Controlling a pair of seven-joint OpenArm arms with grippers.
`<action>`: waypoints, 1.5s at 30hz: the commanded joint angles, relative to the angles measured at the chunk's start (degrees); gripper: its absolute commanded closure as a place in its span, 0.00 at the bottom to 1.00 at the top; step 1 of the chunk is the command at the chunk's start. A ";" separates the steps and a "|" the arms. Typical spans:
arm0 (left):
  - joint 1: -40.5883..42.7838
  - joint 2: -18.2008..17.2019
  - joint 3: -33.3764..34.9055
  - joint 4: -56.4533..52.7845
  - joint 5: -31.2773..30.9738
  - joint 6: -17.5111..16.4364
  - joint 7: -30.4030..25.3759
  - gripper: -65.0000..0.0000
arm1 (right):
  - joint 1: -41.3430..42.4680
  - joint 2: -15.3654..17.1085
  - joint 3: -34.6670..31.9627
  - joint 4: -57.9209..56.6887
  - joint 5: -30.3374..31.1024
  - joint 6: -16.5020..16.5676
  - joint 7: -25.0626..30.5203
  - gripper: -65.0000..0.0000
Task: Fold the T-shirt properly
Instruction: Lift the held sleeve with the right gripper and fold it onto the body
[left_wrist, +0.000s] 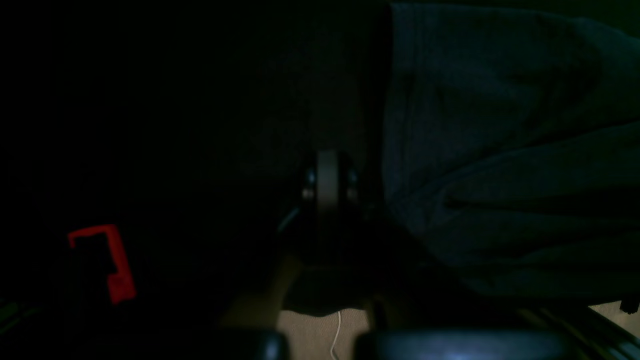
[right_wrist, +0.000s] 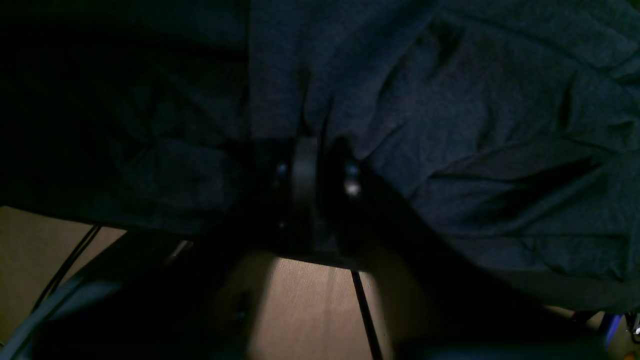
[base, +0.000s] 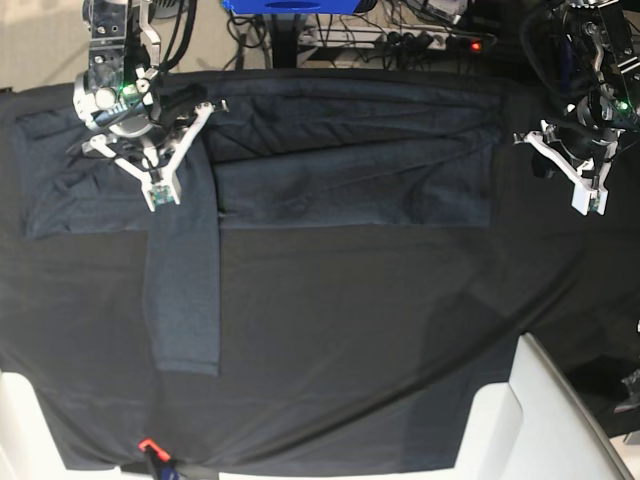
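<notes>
The T-shirt (base: 300, 170) lies lengthwise across the upper frame, a strip trailing down at left beneath the nearer right gripper (base: 158, 190), grip indiscernible; left gripper (base: 588, 195) closed, clear at right.

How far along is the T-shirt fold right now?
Partly done. The T-shirt lies bunched into a wide band across the black tablecloth, with one strip hanging toward the near edge. The right gripper sits over that strip's top; whether it grips is unclear. The left gripper is shut, beside the shirt and off it. Still left: tucking the strip and squaring the bundle.
</notes>
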 joint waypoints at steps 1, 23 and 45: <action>-0.19 -0.95 -0.34 0.80 -0.50 -0.03 -0.83 1.00 | 0.46 -0.04 -0.84 1.26 0.20 0.04 0.60 0.71; 15.37 -3.94 -0.34 -5.71 -1.02 -0.12 -22.37 1.00 | 50.05 4.62 9.80 -55.54 0.11 0.04 15.98 0.57; 14.84 -3.94 -0.34 -5.71 -1.02 -0.21 -22.28 1.00 | 54.62 9.81 17.89 -78.83 0.20 -0.05 32.95 0.58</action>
